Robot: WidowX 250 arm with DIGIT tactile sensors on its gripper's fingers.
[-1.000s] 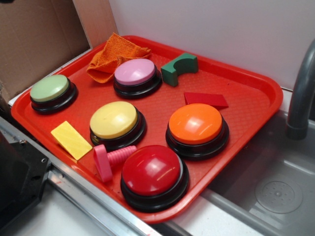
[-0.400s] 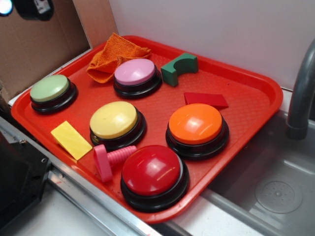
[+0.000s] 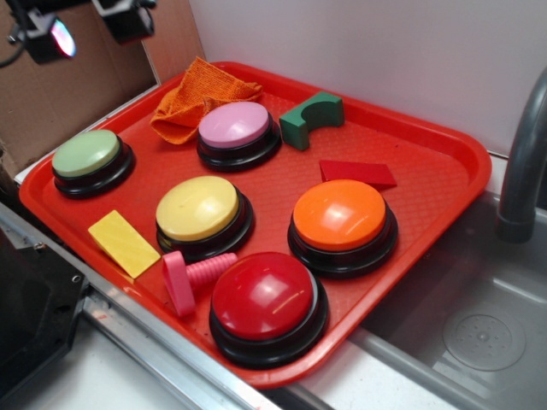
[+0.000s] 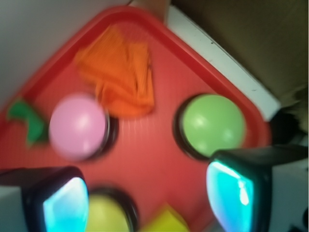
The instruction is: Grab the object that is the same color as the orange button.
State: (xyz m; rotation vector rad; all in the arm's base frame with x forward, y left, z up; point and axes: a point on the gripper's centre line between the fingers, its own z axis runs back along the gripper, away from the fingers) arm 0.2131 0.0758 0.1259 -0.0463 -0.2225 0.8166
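Observation:
The orange knitted rag (image 3: pixel 198 100) lies crumpled in the far left corner of the red tray (image 3: pixel 427 162), touching the pink button (image 3: pixel 237 128). It also shows in the blurred wrist view (image 4: pixel 120 77). The orange button (image 3: pixel 341 219) sits at the tray's right middle. My gripper (image 3: pixel 85 26) hangs at the top left, high above the tray's left side, left of the rag. In the wrist view the gripper (image 4: pixel 147 200) is open and empty, its teal pads (image 4: pixel 231 193) wide apart, with the rag ahead.
On the tray are a green button (image 3: pixel 88 158), yellow button (image 3: pixel 199 212), red button (image 3: pixel 265 299), green arch block (image 3: pixel 312 117), flat red wedge (image 3: pixel 357 173), yellow wedge (image 3: pixel 124 243) and pink bolt (image 3: pixel 190 279). Cardboard stands at left. A sink and grey faucet (image 3: pixel 526 154) lie right.
My gripper has come into the exterior view at the top left and moved right and down. Nothing on the tray has moved.

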